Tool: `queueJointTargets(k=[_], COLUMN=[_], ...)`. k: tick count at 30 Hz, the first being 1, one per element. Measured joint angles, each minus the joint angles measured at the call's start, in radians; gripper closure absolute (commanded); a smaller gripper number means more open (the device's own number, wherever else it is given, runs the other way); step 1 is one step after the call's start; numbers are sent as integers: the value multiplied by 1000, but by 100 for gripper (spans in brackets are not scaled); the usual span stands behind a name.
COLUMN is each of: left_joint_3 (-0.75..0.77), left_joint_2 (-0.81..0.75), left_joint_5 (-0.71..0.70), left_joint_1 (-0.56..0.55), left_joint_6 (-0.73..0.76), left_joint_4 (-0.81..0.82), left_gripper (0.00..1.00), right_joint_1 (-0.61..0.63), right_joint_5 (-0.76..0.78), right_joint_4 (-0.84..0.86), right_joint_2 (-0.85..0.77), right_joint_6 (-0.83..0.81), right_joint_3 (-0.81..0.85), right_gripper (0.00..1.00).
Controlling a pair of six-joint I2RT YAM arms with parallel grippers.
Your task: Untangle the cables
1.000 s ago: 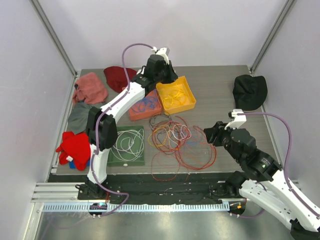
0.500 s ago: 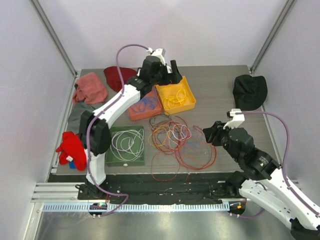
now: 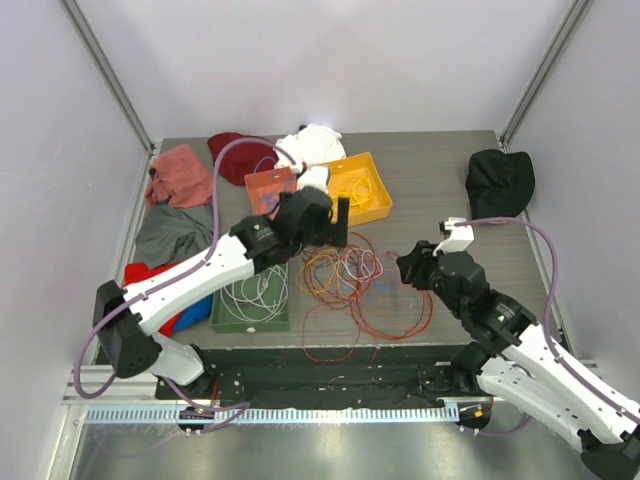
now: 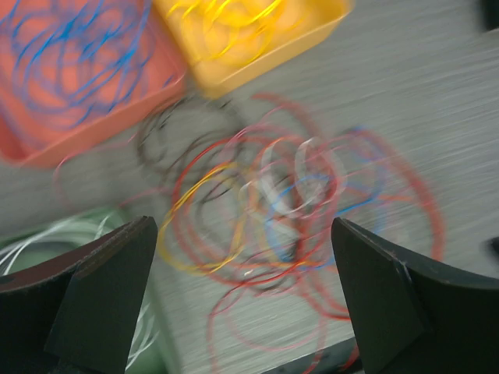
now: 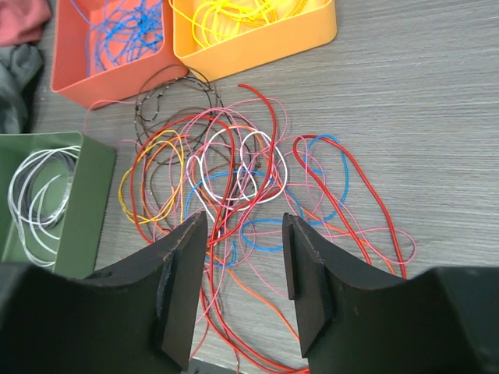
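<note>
Pale lilac walls close in a grey wood-grain bench [image 3: 440, 170] on three sides. At its middle lie the cables [image 3: 350, 280]: a loose, flat tangle of thin overlapping loops, mostly red, with yellow, white, blue, orange and pink, and one dark loop at the back. Just behind the tangle, an orange tray [image 5: 70, 86] holds blue wire and a yellow tray [image 5: 257, 47] holds yellow wire. To the tangle's left, a green tray [image 5: 93, 195] holds white coils.

The left hand [image 4: 245, 265] hovers above the tangle's far side, fingers spread wide and holding nothing. The right hand [image 5: 243, 265] hangs over the near right side, fingers moderately parted, also empty.

Bare bench stretches from the tangle's right to a black hat [image 3: 498, 182] by the right edge. Cloths [image 3: 182, 175] in red, pink, grey and white crowd the left and back edges. Red loops reach close to the near edge.
</note>
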Motion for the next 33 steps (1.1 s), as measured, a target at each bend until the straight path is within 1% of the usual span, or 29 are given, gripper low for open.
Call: queueJointTargets(k=[5, 9, 15, 18, 23, 29, 33], left_joint_3=[-245, -342, -462, -509, -554, -585, -599], left_joint_2=[-129, -221, -345, -384, -443, -510, -523], left_joint_5=[-29, -26, -20, -16, -13, -12, -9], left_joint_1=[10, 15, 15, 15, 15, 15, 15], left_joint_6=[-43, -69, -96, -109, -123, -146, -154], left_joint_4=[-56, -56, -10, 1, 22, 48, 51], left_gripper=[0, 0, 0, 0, 0, 0, 0], right_joint_1=[0, 0, 23, 61, 114, 119, 117], right_joint_5=[-2, -59, -192, -215, -232, -202, -177], right_joint_4=[73, 89, 137, 157, 208, 295, 330], right_joint_2=[121, 249, 405, 458, 578, 746, 870], right_joint_6=[-6, -19, -19, -19, -23, -42, -63], right_joint_3=[1, 27, 37, 42, 100, 169, 230], right_gripper=[45, 49, 49, 49, 50, 52, 54])
